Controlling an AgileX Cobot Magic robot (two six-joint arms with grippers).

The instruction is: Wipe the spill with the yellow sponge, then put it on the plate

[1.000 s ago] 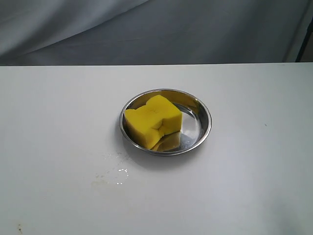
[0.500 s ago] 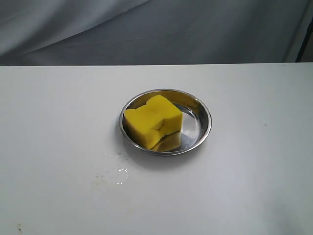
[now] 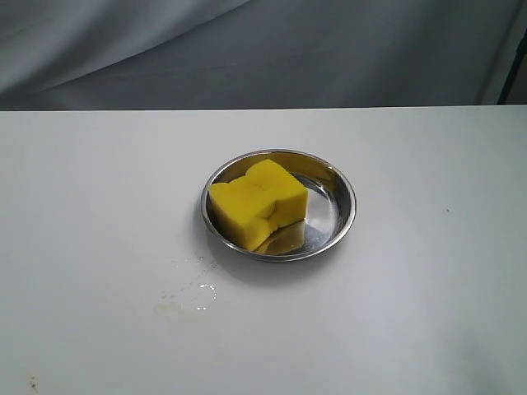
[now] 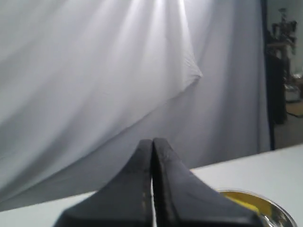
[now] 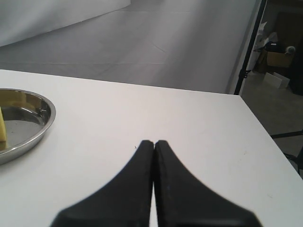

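Sponge [image 3: 258, 203] lies in plate [image 3: 331, 216] — left tool [image 4: 152, 142] and right tool [image 5: 154, 143] clenched empty.

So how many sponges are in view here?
1. The yellow sponge sits inside the plate, on its left half in the exterior view. Both wrist views catch only slivers of that same sponge.

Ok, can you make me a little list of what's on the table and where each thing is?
dish: plate, shiny steel, on the white table
inside it: yellow sponge, toward the plate's left side
wet spot: spill, a thin smear with tiny brown specks, on the table in front of the plate, to the left
arms: left tool shut and empty; right tool shut and empty
touching the sponge: neither tool
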